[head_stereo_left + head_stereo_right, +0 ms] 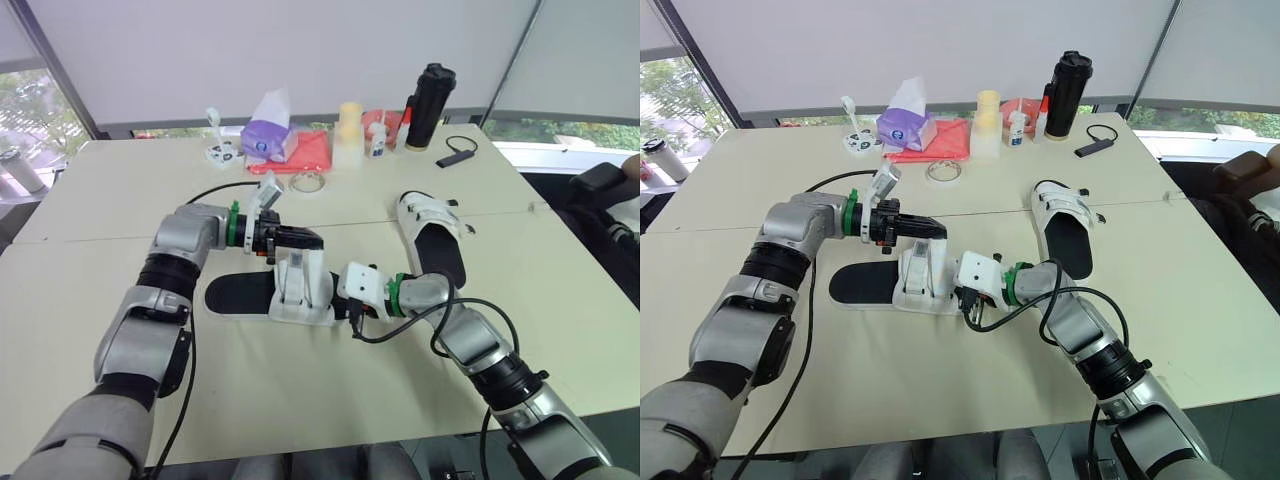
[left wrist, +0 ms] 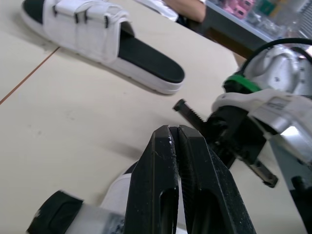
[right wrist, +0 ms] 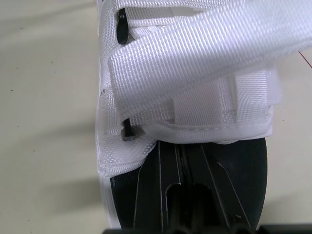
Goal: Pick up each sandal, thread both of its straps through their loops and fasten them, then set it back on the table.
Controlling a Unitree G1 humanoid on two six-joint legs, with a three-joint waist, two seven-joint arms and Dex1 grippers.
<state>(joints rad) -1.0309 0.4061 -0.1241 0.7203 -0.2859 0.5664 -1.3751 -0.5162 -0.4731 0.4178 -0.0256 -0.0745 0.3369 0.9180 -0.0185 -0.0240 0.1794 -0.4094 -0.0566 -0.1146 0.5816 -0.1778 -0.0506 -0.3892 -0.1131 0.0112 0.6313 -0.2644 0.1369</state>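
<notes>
A sandal (image 1: 235, 297) with a black sole and white straps (image 1: 300, 285) lies flat on the table near the middle. My left gripper (image 1: 318, 240) is shut on the end of one of its straps, holding it pulled up. My right gripper (image 1: 342, 303) comes in low at the sandal's open end, shut over the black sole. Its tips (image 3: 183, 146) touch the hem of the white strap (image 3: 195, 63); I cannot tell whether they pinch it. A second sandal (image 1: 432, 235) rests on the table to the right, its straps closed across the top.
Along the far edge stand a purple tissue box (image 1: 268, 135), a red cloth (image 1: 312, 150), a pale cup stack (image 1: 348, 135), a small bottle (image 1: 377, 140) and a tall black bottle (image 1: 428, 105). A tape ring (image 1: 308, 182) and a small black device (image 1: 455, 157) lie nearby.
</notes>
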